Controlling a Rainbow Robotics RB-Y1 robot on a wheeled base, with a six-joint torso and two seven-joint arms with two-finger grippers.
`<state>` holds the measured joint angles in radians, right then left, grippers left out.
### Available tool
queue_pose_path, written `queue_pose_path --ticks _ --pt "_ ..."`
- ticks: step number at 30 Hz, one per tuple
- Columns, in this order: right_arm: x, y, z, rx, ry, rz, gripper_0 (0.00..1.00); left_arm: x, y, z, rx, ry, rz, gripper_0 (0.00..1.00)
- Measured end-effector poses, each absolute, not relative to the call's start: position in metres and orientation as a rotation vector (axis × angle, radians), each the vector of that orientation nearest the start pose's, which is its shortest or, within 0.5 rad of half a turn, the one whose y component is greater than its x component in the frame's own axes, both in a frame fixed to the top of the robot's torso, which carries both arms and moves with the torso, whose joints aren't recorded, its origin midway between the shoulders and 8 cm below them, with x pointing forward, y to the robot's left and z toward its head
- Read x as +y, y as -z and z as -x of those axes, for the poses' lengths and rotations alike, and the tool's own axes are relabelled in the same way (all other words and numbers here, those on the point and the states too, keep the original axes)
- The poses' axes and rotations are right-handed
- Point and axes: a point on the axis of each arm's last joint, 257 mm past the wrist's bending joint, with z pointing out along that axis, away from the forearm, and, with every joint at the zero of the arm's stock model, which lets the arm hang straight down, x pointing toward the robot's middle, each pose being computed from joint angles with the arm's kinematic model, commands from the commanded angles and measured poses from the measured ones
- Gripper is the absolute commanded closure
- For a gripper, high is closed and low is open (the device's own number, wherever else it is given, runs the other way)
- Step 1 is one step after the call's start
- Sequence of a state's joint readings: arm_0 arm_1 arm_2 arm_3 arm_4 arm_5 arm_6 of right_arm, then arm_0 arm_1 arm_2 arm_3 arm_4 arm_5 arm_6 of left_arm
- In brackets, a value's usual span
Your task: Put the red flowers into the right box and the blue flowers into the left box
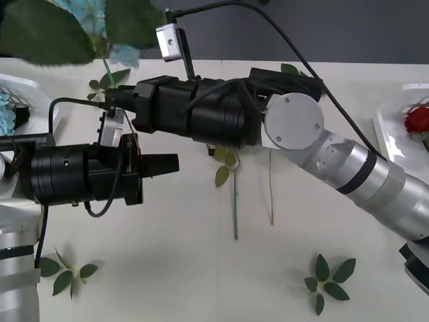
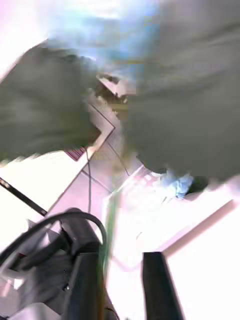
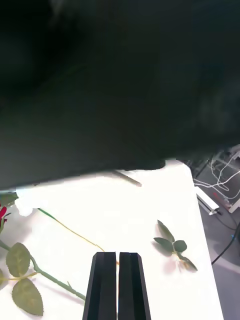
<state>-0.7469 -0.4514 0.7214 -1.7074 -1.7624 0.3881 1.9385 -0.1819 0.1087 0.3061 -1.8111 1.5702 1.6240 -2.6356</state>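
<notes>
My right gripper (image 1: 111, 102) reaches across to the far left, opening around the thin stem of a blue flower (image 1: 124, 52). The flower's big dark leaves hang high near the camera. In the right wrist view that stem (image 2: 107, 235) runs up between the black fingers (image 2: 84, 285). The left box (image 1: 27, 86) lies just beyond, with blue flowers (image 1: 6, 114) in it. The right box (image 1: 395, 111) at the far right holds a red flower (image 1: 417, 119). Another red flower (image 3: 2, 216) lies on the table, its stem (image 1: 234, 201) showing under my right arm. My left gripper (image 1: 173, 163) is shut on the lower end of the blue flower's stem.
Flowerless leaf sprigs lie at the front left (image 1: 66, 274) and front right (image 1: 328, 278) of the white table. Another blue flower lies mid-table, its head under my right arm. My right arm spans the middle of the table, just above my left gripper.
</notes>
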Motion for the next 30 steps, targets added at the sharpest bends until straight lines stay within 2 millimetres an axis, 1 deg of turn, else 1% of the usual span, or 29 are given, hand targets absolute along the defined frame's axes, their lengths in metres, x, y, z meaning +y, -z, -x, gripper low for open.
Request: queue_pose_path --ticks 3,8,12,14,16,18,21,22,25,27,30 --pt "0.155 0.022 -0.423 1.558 -1.412 0.674 0.01 0.064 0.122 -0.373 1.410 1.066 -1.048 1.00" --pt "0.146 0.017 -0.436 1.541 -1.387 0.625 0.01 0.064 0.119 -0.372 1.400 1.073 -1.044 1.00" --pt "0.144 0.013 -0.440 1.532 -1.389 0.599 0.01 0.064 0.118 -0.372 1.397 1.073 -1.040 1.00" --pt "0.142 0.014 -0.442 1.535 -1.382 0.599 0.01 0.064 0.114 -0.372 1.382 1.081 -1.030 1.00" --pt "0.134 0.015 -0.445 1.547 -1.380 0.591 0.01 0.066 0.109 -0.372 1.370 1.085 -1.017 1.00" --pt "0.122 0.020 -0.445 1.583 -1.384 0.602 0.01 0.071 0.108 -0.372 1.367 1.087 -1.004 1.00" --pt "0.095 0.037 -0.438 1.675 -1.362 0.707 0.01 0.081 0.110 -0.370 1.375 1.089 -0.987 1.00" --pt "0.085 0.039 -0.436 1.702 -1.360 0.737 0.01 0.084 0.110 -0.369 1.378 1.091 -0.983 1.00" --pt "0.053 0.037 -0.432 1.754 -1.368 0.781 0.01 0.097 0.112 -0.364 1.385 1.095 -0.966 1.00" --pt "0.031 0.037 -0.426 1.784 -1.381 0.816 0.01 0.109 0.111 -0.362 1.387 1.095 -0.945 1.00" --pt "0.004 0.039 -0.422 1.820 -1.366 0.851 0.01 0.128 0.111 -0.360 1.399 1.082 -0.911 1.00"
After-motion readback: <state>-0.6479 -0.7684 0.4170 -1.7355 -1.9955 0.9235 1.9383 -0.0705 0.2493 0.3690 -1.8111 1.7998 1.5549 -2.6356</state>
